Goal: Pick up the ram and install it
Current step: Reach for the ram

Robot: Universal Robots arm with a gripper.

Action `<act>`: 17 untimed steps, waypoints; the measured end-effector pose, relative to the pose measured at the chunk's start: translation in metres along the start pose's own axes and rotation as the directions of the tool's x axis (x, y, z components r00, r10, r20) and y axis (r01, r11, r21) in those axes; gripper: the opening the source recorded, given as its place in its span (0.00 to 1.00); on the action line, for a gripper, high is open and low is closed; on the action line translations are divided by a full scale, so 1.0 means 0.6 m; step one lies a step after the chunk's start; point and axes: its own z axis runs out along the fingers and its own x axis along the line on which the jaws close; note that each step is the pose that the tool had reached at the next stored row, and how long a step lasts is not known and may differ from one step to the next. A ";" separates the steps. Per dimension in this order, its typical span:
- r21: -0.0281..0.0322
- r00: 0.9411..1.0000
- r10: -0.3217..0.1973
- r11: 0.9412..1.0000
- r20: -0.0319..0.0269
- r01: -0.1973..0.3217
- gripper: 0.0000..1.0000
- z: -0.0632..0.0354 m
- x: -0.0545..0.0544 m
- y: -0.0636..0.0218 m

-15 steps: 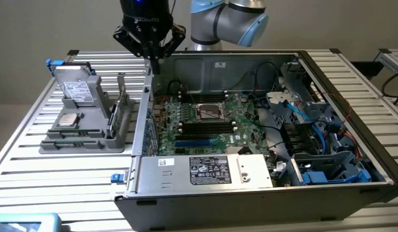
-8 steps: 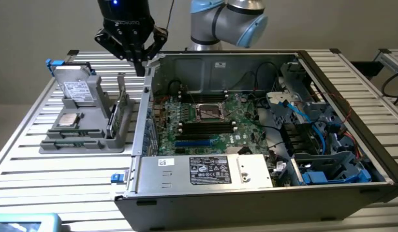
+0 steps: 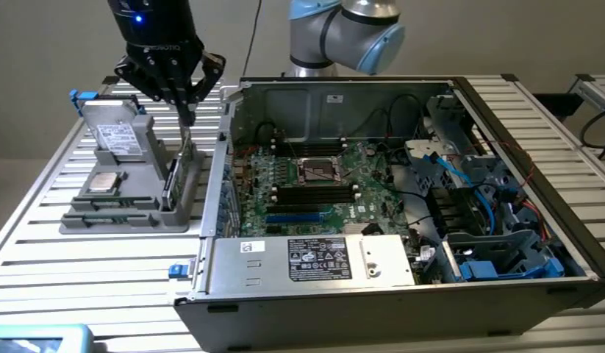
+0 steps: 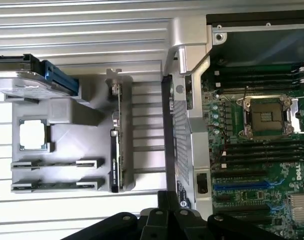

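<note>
The ram [image 4: 116,150] stands on edge in a slot of the gray parts holder [image 4: 71,112]. That holder sits on the slatted table [image 3: 47,257], beside the open computer case [image 3: 381,294], on the exterior view's left. I see the gripper [image 3: 187,110] hanging just above the holder, fingers pinched together and pointing down, clear of the stick. A square processor chip [image 4: 32,136] and a hard drive [image 4: 16,80] share the holder. Inside the case, the motherboard [image 3: 322,198] lies flat with black memory slots [image 3: 312,195] by the bare CPU socket [image 3: 320,171].
</note>
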 end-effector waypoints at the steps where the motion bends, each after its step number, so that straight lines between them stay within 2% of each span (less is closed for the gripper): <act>1: 0.000 1.000 0.000 1.000 0.000 0.000 0.11 0.002 0.007 -0.001; 17: 0.000 1.000 0.000 1.000 0.000 0.000 0.11 0.033 0.129 -0.011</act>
